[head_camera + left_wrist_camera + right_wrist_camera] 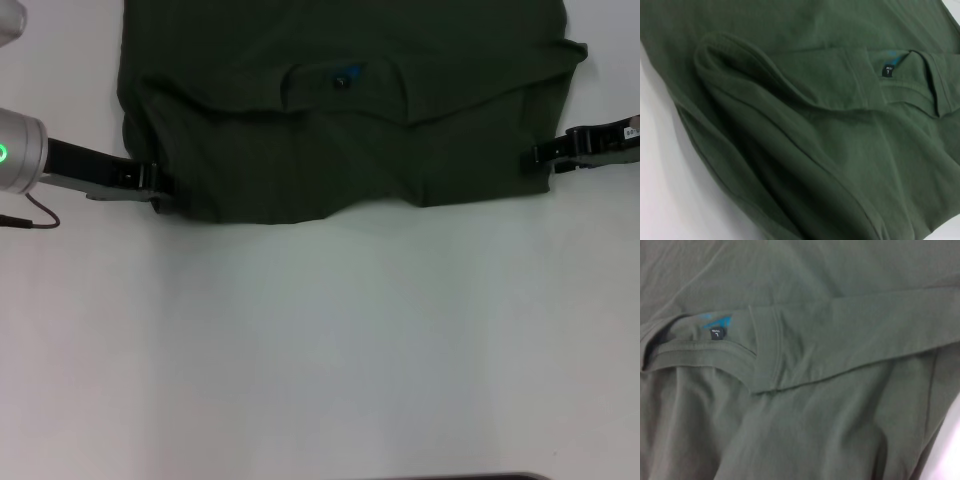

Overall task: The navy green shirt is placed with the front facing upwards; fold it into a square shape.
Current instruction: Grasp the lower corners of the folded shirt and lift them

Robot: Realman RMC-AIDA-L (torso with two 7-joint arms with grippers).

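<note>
The dark olive-green cotton shirt (340, 110) lies at the far side of the white counter (330, 350), collar and black neck tag (343, 78) showing; the left gripper (160, 185) and right gripper (540, 155) sit at its opposite side edges, likely for a symmetric fold; the left jaws grasp cloth, whether the right jaws do I cannot tell; open counter lies nearer the robot.

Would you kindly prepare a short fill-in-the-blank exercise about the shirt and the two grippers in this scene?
1. The shirt lying on the white table is dark ____ in colour.
2. The left gripper meets the shirt at its ____ edge, on the robot's own side.
3. The small black neck tag sits just inside the ____.

Missing words: green; left; collar
</note>
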